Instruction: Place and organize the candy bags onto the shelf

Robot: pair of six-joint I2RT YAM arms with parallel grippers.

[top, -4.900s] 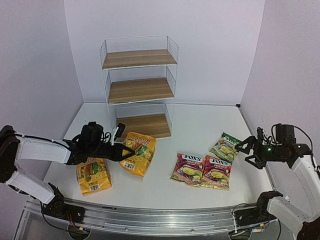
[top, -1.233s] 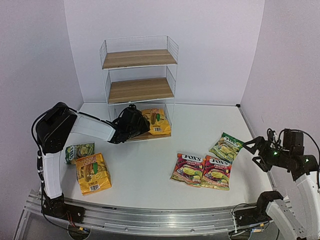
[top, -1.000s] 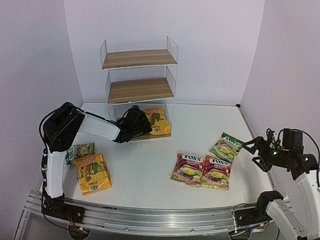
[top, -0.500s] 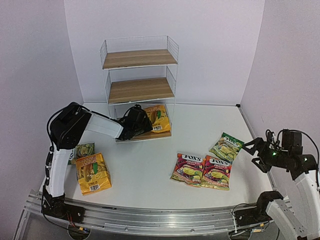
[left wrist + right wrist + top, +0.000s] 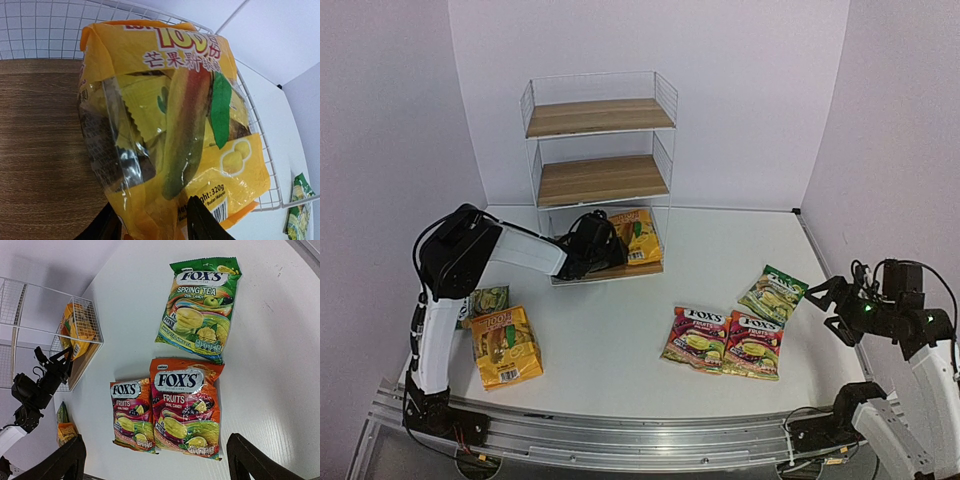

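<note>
The white wire shelf [image 5: 600,180] with three wooden boards stands at the back. My left gripper [image 5: 618,248] reaches into its bottom tier, opening at the lower end of a yellow-orange candy bag [image 5: 165,115]. That bag stands upright against the right wire side [image 5: 640,237]. A second yellow-orange bag [image 5: 505,345] lies at the front left, with a green bag [image 5: 488,300] partly under it. Two red FOX'S bags [image 5: 132,415] [image 5: 185,407] lie side by side mid-table, and a green FOX'S bag [image 5: 200,307] lies beyond them. My right gripper [image 5: 157,445] is open and empty to the right of the red bags.
The two upper shelf boards [image 5: 600,117] [image 5: 603,180] are bare. The bottom board [image 5: 40,150] is bare left of the upright bag. White walls close in the table on three sides. A metal rail [image 5: 640,440] runs along the near edge.
</note>
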